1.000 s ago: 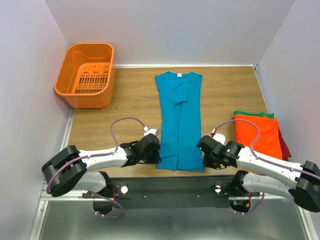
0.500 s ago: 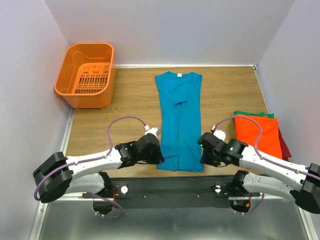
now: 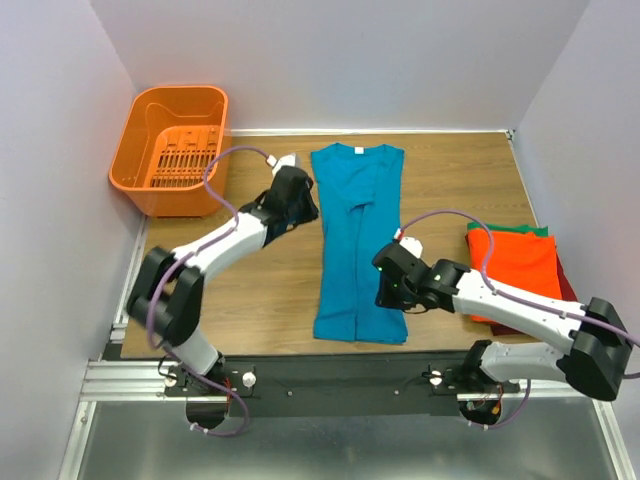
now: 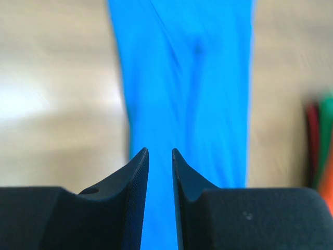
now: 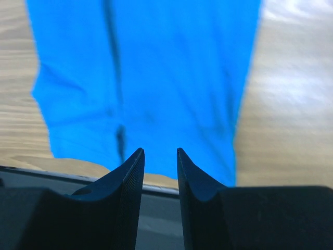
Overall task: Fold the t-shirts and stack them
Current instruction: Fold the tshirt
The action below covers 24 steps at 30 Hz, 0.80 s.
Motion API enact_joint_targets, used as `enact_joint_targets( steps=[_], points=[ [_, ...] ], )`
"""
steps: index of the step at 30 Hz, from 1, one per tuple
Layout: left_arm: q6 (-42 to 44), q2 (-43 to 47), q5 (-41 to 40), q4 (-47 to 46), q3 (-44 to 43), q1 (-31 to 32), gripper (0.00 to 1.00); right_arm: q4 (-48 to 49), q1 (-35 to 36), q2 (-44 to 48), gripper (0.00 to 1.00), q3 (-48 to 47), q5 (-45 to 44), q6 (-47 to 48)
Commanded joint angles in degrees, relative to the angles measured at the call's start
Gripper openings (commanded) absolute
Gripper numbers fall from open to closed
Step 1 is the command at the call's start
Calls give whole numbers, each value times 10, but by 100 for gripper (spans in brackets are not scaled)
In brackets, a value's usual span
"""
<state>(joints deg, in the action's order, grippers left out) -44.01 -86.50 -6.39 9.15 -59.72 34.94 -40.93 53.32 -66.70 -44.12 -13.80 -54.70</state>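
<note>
A teal-blue t-shirt point(image 3: 360, 230) lies flat in the middle of the table as a long narrow strip, its collar at the far end. My left gripper point(image 3: 305, 207) hovers by its far left shoulder, open and empty; in the left wrist view it point(image 4: 160, 151) hangs over the blue cloth point(image 4: 197, 78). My right gripper point(image 3: 383, 290) is over the near right part of the shirt, also open and empty, and in its wrist view it point(image 5: 159, 151) sits above the hem point(image 5: 156, 67). At the right lies a folded orange t-shirt point(image 3: 515, 270) on green point(image 3: 510, 229) and dark red point(image 3: 570, 290) ones.
An orange slotted basket point(image 3: 170, 150) stands in the far left corner. Walls close the table on the left, back and right. A black rail point(image 3: 340, 375) runs along the near edge, showing in the right wrist view point(image 5: 156, 208). The stack's edge point(image 4: 325, 156) shows in the left wrist view.
Both grippers were shut at the shirt's near corners and have opened. The left arm has swung far up to the shoulder; the right has moved slightly inward over the shirt.
</note>
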Motion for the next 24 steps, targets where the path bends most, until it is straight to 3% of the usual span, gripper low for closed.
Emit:
enact_joint_targets(
  steps=[1, 7, 17, 24],
  points=[
    [66, -116, -26, 0, -100, -57, 32, 89, 6, -40, 38, -35, 18, 49],
    [155, -292, 0, 13, -276, -109, 32, 139, 20, -128, 38, -94, 11, 76],
    [206, -423, 94, -25, -377, -135, 36, 194, 40, -192, 38, -115, 22, 87],
    [214, -467, 126, -43, -418, -135, 37, 194, 116, -289, 39, -174, 7, 92]
  ],
)
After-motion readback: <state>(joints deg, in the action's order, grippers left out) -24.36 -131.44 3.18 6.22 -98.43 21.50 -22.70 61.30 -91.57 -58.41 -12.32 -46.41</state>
